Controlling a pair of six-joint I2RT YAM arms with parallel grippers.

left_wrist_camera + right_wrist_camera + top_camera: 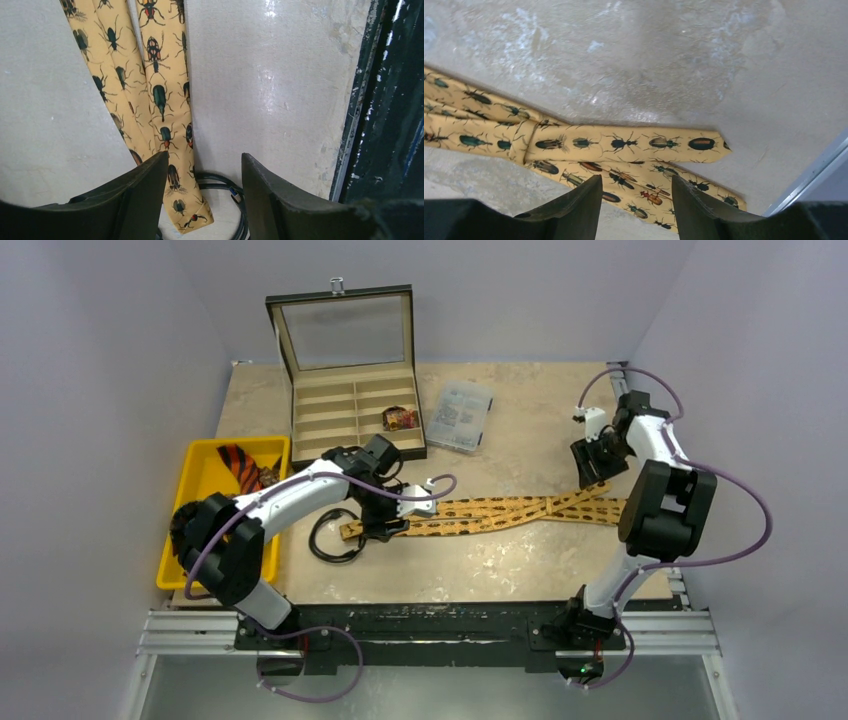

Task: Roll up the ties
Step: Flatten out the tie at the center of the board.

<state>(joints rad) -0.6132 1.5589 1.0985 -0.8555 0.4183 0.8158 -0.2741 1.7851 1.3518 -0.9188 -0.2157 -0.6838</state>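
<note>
Two claws of mine hung over the table (520,570), both spread and pinching nothing. My left claw (205,165) hovered above the left end of the tan-gold tie (500,512), and that end lay against a black cable loop (330,535). My right claw (634,182) hovered above the tie's two pointed ends, near the table's right edge. The tie lay flat and doubled across the middle. An orange striped tie (240,468) sat in the yellow bin (172,550) at the left.
</note>
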